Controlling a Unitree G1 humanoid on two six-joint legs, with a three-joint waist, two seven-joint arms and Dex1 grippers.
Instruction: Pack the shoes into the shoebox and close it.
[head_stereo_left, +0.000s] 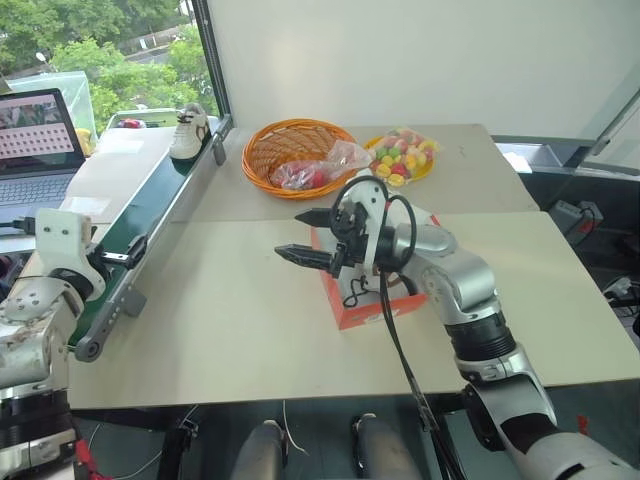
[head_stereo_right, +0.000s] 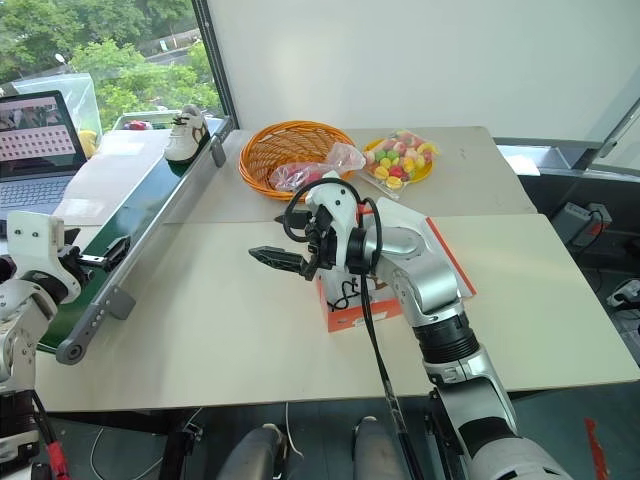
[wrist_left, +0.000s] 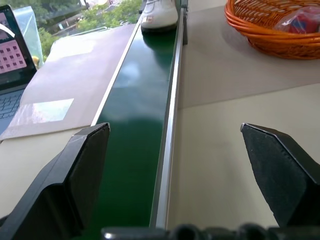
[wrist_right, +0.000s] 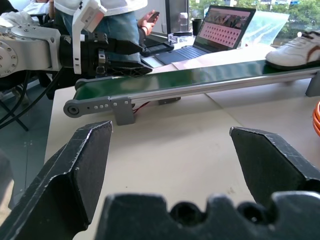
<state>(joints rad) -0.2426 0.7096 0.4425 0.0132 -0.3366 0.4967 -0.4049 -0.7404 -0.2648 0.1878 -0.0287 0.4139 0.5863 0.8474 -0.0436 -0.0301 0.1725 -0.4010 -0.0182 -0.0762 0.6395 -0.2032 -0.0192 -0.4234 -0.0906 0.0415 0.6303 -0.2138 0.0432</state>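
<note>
Both pairs of fingers stand spread wide and hold nothing, as you can check in each wrist view. Your left gripper (wrist_left: 175, 165) hovers over the near end of the green conveyor belt (wrist_left: 135, 125), its two black fingers (wrist_left: 75, 175) straddling the belt's silver rail without touching it. Straight ahead of those fingers, at the belt's far end, one shoe (head_stereo_left: 189, 131) sits upright. Your right gripper (head_stereo_left: 303, 236) points sideways across the table (head_stereo_left: 220, 330), toward the belt and the left gripper, empty. Just behind its wrist lies the red-orange shoebox (head_stereo_left: 352, 305), partly hidden by the arm. Beyond it stands an orange wicker basket (head_stereo_left: 290, 150).
</note>
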